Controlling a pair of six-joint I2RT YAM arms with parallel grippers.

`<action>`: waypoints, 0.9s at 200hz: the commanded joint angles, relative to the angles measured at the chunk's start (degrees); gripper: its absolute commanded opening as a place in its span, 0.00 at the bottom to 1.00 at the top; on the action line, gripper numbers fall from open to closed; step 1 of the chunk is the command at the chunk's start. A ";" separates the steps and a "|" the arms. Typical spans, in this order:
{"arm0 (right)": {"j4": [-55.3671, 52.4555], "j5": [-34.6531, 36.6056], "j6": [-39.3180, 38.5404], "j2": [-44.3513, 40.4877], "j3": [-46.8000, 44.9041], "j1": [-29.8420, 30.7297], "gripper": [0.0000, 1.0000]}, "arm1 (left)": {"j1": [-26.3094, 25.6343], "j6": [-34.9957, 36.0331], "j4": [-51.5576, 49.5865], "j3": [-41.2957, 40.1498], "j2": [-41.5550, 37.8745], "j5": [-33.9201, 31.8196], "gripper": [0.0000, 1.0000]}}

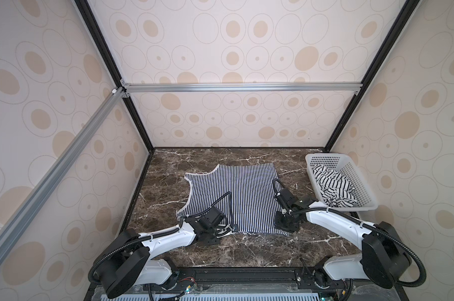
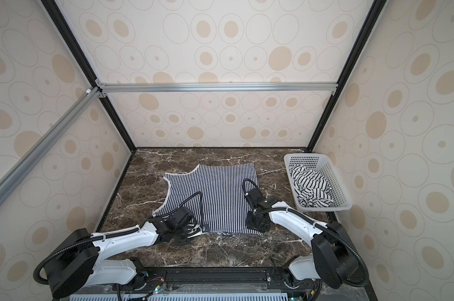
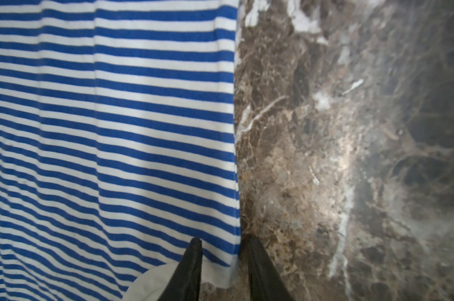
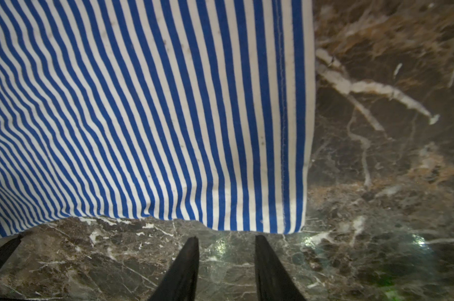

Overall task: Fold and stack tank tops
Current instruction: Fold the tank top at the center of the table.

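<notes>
Navy top [image 1: 241, 187] lies spread flat on the worktop [image 1: 246, 250], just beside the basket [image 1: 322, 157]. 2nd top [image 1: 330, 185] sits crumpled inside the basket. So, as we judge it, no fold is made yet and nothing is stacked.

L hand [image 3: 222, 243] is at the navy top's near edge, at the end far from the basket. Its fingers [image 3: 192, 265] stand apart w/ a narrow strip of cloth edge between them, one over stripes, one over bare worktop. Cloth there looks flat, not bunched, so we read no pinch yet. R hand [image 4: 224, 239] is at the near corner closest to the basket, fingers apart over bare worktop, just short of the cloth. It holds nothing.

Risks, our view:
- L bite is thin, right at the edge. It could slip out on lift, or catch the upper layer only, so the top opens instead of folding.
- R hand closing where it is would grab air. It needs to go fwd onto the corner first.
- If only one hand holds, the lift goes lopsided and the fold comes out skewed.
- L arm's cable [image 1: 230, 208] crosses the stripes in both top views and could rumple the knit.
</notes>
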 commanded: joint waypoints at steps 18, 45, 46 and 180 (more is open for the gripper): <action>-1.28 -0.08 -0.24 -2.79 -1.48 -1.55 0.38 | -0.50 2.29 -5.63 0.11 1.45 -0.29 0.28; -2.22 -0.03 -0.85 -3.72 -1.29 -2.58 0.38 | -0.52 2.54 -8.34 1.25 0.24 2.19 0.28; -2.19 -0.03 -0.85 -3.72 -1.29 -2.60 0.38 | -0.52 2.50 -8.43 1.31 0.22 2.33 0.28; -2.54 -0.31 -0.82 -4.60 -1.80 -3.10 0.38 | -0.44 3.09 -5.58 -0.72 3.90 0.42 0.29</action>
